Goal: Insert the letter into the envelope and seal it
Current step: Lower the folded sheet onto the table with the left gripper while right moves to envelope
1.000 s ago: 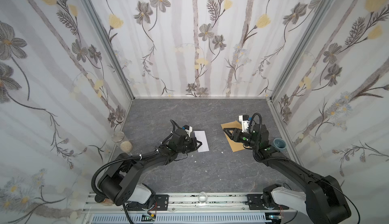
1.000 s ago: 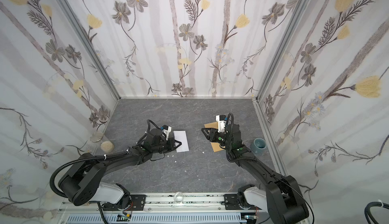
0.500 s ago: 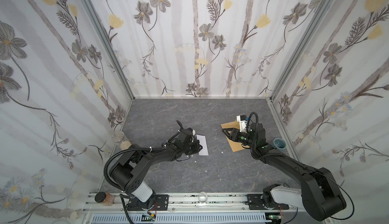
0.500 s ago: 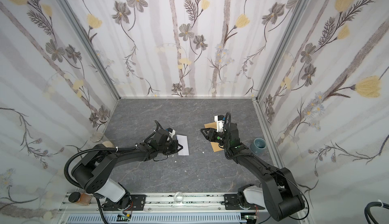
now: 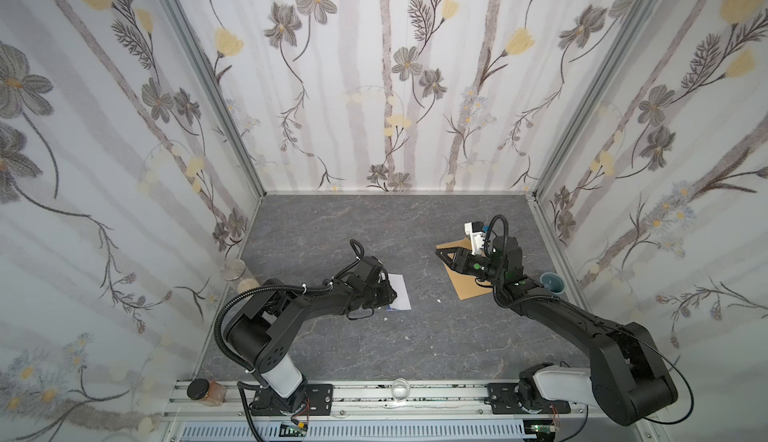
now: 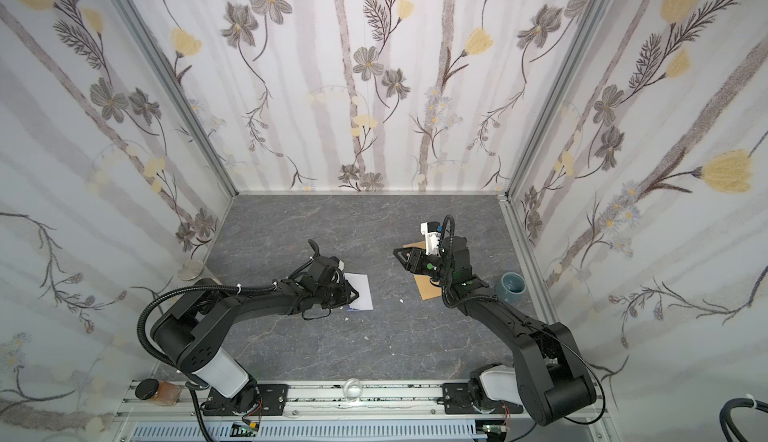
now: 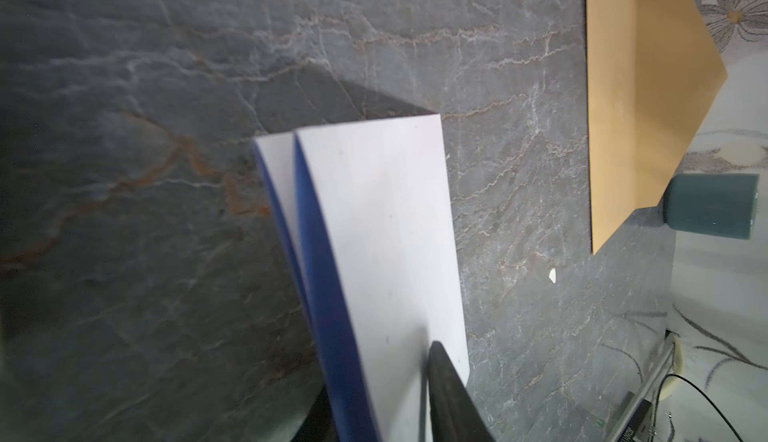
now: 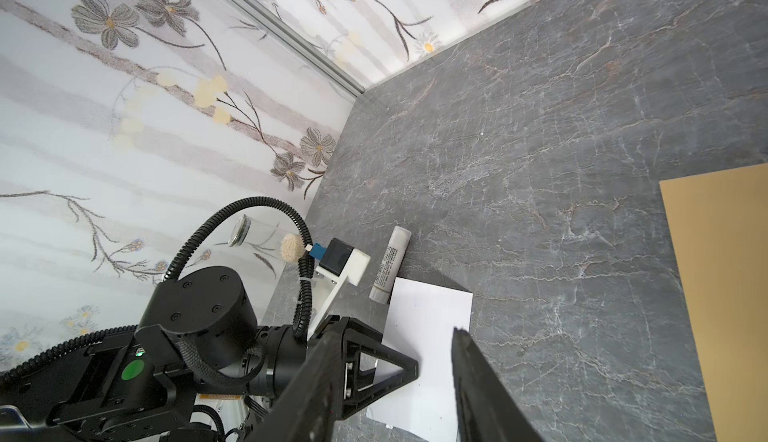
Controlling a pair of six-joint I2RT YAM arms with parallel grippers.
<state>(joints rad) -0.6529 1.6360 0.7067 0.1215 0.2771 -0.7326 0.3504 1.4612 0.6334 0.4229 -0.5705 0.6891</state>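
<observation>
White letter (image 7: 374, 220) is being straddled, grip unclear, by the left gripper (image 7: 376, 373), the right-edge envelope (image 5: 463, 284) being overhung by the empty, open right gripper (image 5: 444, 254).

Hidden under left claw (image 5: 388, 292) in both top views: part of letter (image 5: 402, 290). Cut off by lower edge in left wrist view: near end of letter, most of fingers (image 7: 446, 377). Cannot tell if grip on letter closed or loose. Covered partly by right claw (image 5: 441, 254): envelope (image 5: 467, 288); also cut by edge in both wrist views. Too small to read: print on glue stick (image 8: 390, 263).
</observation>
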